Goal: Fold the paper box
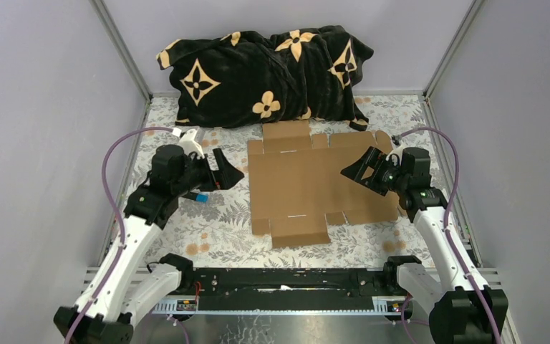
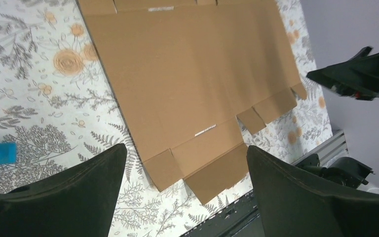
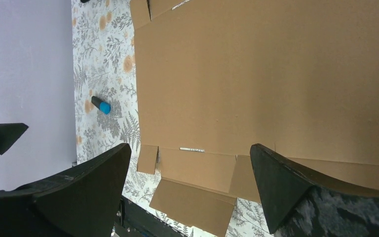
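Top external: left gripper (image 1: pixel 228 170) beside paper box (image 1: pixel 301 186), right gripper (image 1: pixel 356 169) over it; both wide apart, empty

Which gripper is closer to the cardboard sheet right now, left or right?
Right. The right gripper hovers open above the right edge of the paper box; the left gripper hangs open over the tablecloth, just off its left edge.
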Action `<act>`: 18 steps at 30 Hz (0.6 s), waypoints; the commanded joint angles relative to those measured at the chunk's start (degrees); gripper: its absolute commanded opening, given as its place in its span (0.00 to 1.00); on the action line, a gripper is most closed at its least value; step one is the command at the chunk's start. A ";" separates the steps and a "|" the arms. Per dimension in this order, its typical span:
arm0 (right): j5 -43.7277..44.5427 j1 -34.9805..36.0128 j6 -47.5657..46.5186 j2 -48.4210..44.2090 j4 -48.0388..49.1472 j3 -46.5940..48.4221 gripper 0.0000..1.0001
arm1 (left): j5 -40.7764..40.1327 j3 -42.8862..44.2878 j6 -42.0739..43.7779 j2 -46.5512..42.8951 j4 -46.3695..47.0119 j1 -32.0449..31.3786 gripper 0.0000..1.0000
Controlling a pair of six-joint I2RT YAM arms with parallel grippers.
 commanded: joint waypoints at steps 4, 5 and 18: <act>2.95 0.13 -1.59 -2.00 -1.81 2.93 1.00 | 3.46 -1.88 1.05 2.54 5.64 0.17 0.99; 3.21 0.11 -1.64 -2.41 -1.78 2.82 1.00 | 2.69 -2.03 0.91 2.15 5.66 0.20 0.99; 7.02 0.08 2.80 -0.67 -3.84 2.15 1.00 | 2.87 -3.99 0.30 2.18 5.63 0.13 0.99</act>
